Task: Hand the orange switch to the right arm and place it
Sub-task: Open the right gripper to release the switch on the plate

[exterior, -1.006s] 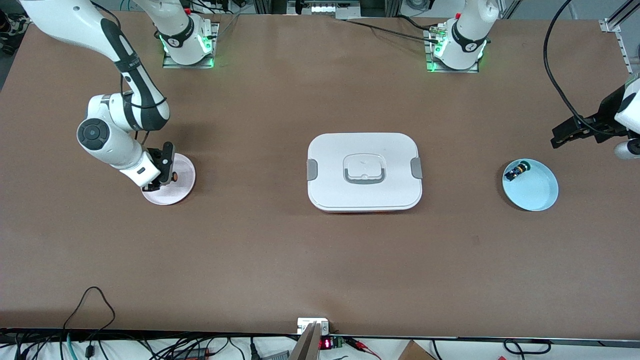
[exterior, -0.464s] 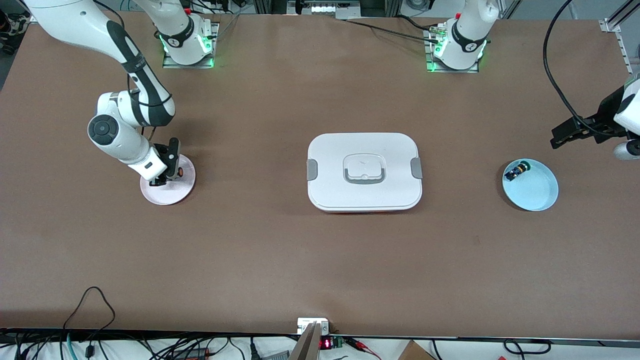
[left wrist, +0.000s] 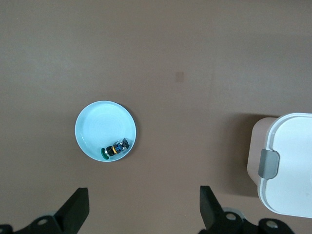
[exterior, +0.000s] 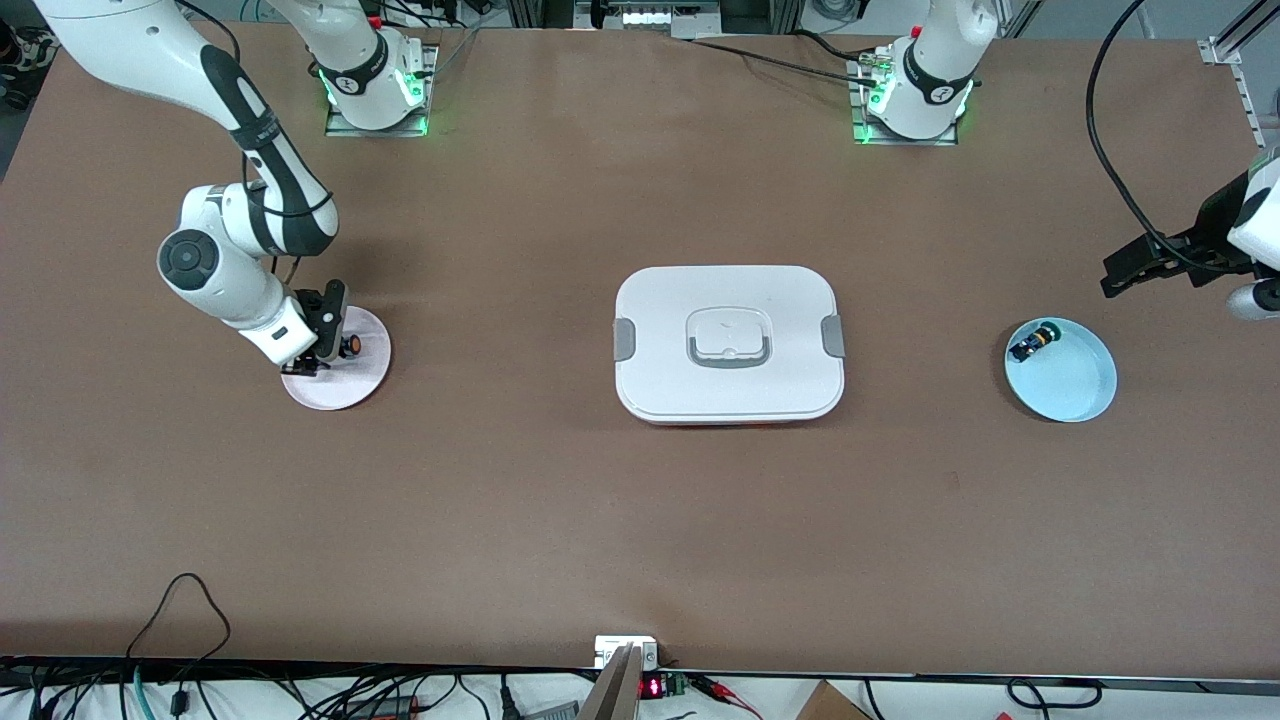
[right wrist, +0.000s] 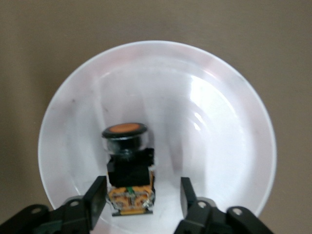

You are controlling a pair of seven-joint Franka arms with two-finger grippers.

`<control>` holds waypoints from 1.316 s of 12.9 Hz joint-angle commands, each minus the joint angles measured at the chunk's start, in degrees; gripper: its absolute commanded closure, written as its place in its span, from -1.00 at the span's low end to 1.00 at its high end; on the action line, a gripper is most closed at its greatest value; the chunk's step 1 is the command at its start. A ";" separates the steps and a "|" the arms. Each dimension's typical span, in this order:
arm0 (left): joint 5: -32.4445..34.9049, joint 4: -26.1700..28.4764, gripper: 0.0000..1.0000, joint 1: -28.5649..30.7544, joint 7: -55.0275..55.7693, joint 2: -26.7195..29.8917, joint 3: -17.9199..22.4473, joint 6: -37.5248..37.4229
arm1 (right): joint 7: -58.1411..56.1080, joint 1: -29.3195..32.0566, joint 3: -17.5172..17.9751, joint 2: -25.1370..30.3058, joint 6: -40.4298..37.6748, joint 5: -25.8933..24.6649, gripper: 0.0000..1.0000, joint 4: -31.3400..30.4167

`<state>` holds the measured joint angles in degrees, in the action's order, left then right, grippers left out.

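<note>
Near the middle height of the front view, at the right arm's end of the table: a pink plate. On that plate, lying on its side: the orange switch. Round orange cap at one end, black body in the middle, tan and orange bits at the other end.

Low over the same plate: the right end effector. Partly open, with one finger on each side of the tan end of the switch. Small gaps on both sides in the right wrist view, so no squeeze on the switch. Not lifted, just resting on the plate between the two fingers.

In the middle of the front view: a big white box with grey clips and a handle on its lid. Shut, well apart from both plates.

At the left arm's end of the table, about level with the box: a light blue plate. Inside it, close to the rim: a small dark blue and green part.

Up in the air near that blue plate, over bare table: the left end effector. Wide open, with nothing between its fingers. Waiting there, touching nothing.
</note>
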<state>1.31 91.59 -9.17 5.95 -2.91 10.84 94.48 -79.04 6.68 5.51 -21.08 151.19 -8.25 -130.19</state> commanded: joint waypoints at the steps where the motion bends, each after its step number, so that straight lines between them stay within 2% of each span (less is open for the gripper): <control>1: 1.15 -1.86 -1.00 0.12 0.46 -0.96 -0.12 -0.79 | 1.78 0.71 0.73 1.91 -2.20 4.19 -1.00 2.47; 4: 1.15 -1.86 -1.00 0.12 0.37 -0.96 -0.12 -0.79 | 5.10 0.53 0.64 2.00 -12.82 10.62 -1.00 10.11; 9: 1.15 -1.86 -1.00 0.12 0.37 -0.96 -0.12 -0.79 | 26.27 -0.17 0.73 2.09 -30.49 11.24 -1.00 21.02; 14: 1.15 -1.86 -1.00 0.12 0.29 -0.96 -0.03 -0.79 | 42.71 -0.35 0.81 3.14 -42.53 11.85 -1.00 25.68; 16: 1.24 -1.86 -1.00 0.12 0.02 -0.96 -0.03 -0.79 | 51.65 -0.52 0.73 4.02 -48.59 15.27 -1.00 27.96; 17: 1.24 -1.86 -1.00 0.12 0.02 -0.96 -0.03 -0.79 | 56.93 -1.05 0.73 4.29 -51.24 15.29 -1.00 29.19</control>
<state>1.31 91.58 -9.14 5.95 -2.91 10.88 94.48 -30.11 6.15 6.04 -17.86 105.00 5.56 -103.27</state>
